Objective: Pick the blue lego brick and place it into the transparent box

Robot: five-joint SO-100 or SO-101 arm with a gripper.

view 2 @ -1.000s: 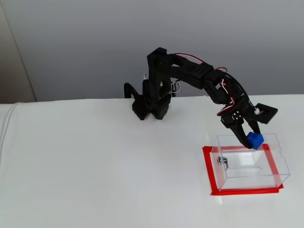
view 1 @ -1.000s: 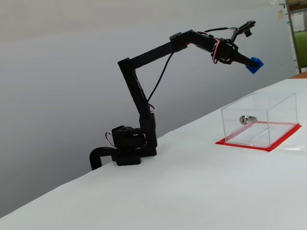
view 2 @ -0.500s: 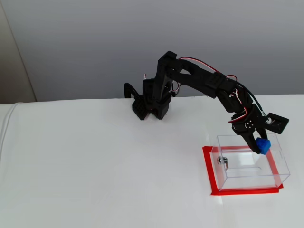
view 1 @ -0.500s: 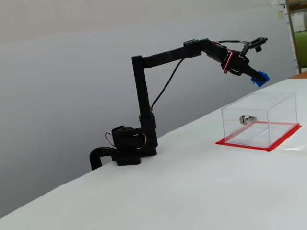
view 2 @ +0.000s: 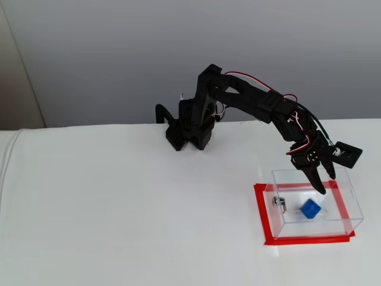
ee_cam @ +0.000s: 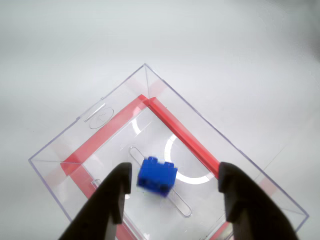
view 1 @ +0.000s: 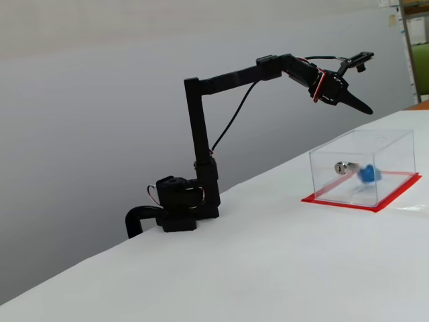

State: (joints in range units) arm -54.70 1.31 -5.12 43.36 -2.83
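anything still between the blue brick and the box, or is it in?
Nothing is in the way: the blue lego brick already lies inside the transparent box, near the silver lock piece. The gripper hangs open above the box, empty, apart from the brick.

the white table (view 2: 119, 214) lies bare all round the transparent box (view 2: 351, 205), whose clear walls and small silver lock piece (view 2: 280, 203) alone obstruct.
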